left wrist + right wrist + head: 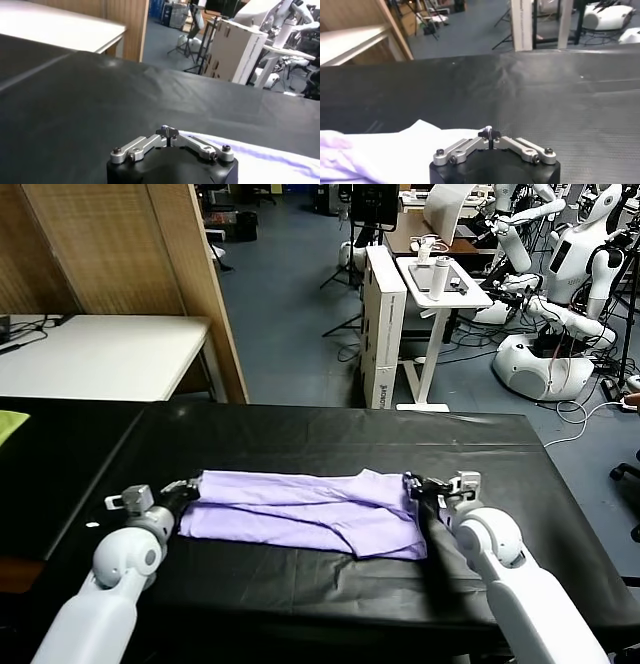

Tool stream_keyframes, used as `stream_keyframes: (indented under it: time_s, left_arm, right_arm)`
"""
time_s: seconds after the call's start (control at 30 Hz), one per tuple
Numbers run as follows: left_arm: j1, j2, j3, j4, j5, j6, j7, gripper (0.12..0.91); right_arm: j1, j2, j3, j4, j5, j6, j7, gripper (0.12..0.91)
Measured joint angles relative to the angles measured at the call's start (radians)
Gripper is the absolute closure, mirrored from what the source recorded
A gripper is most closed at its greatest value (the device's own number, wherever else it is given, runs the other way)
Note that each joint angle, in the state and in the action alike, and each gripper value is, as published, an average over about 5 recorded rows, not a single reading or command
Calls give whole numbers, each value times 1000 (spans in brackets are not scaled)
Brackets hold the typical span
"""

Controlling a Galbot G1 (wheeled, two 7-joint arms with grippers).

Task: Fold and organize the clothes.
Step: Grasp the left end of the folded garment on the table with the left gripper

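The clothes, one pale lavender T-shirt (300, 509), lie folded into a long wrinkled band across the black table (330, 434). My left gripper (192, 487) is at the band's left end, low over the cloth. Its fingertips meet in the left wrist view (168, 132) with a bit of lavender fabric (260, 160) pinched at the tips. My right gripper (413, 484) is at the right end. In the right wrist view its jaws (490, 133) are opening around a pale sliver of the T-shirt (395, 150).
A yellow-green cloth scrap (10, 424) lies at the far left edge. Behind the table stand a white table (100, 354), a wooden screen (130, 244), a white cart (440, 284) and other robots (560, 314).
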Motion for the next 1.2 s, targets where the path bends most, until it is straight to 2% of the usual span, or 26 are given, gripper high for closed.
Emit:
stream_keyframes:
  time_s: [0.07,0.13,0.2,0.27,0.43,0.57,0.73,1.2]
  left_arm:
    - [8,11,-11,-12,-10,8,9,447]
    - [18,24,-23,-26,-31,18,11,316]
    - [28,41,-39,-41,-67,38,-4,220]
    - [39,60,-55,-58,-115,78,-14,150]
    - [71,96,-104,-86,-287,207,-8,124]
    - [84,112,-140,-87,-382,276,29,123]
    - [85,117,-154,-73,-415,286,66,123]
    - [100,89,-154,-61,-453,286,81,123]
  right_arm:
    - [-20,-15,13,22,3,9,-5,232]
    - [-43,-29,29,48,9,12,-7,157]
    - [-70,-45,49,75,19,13,-6,130]
    - [-98,-61,72,105,30,13,-5,121]
    - [-156,-93,125,168,46,11,-4,118]
    - [-188,-99,153,198,47,10,-3,118]
    - [-211,-100,169,216,46,9,-3,118]
    - [-223,-91,173,224,43,5,1,118]
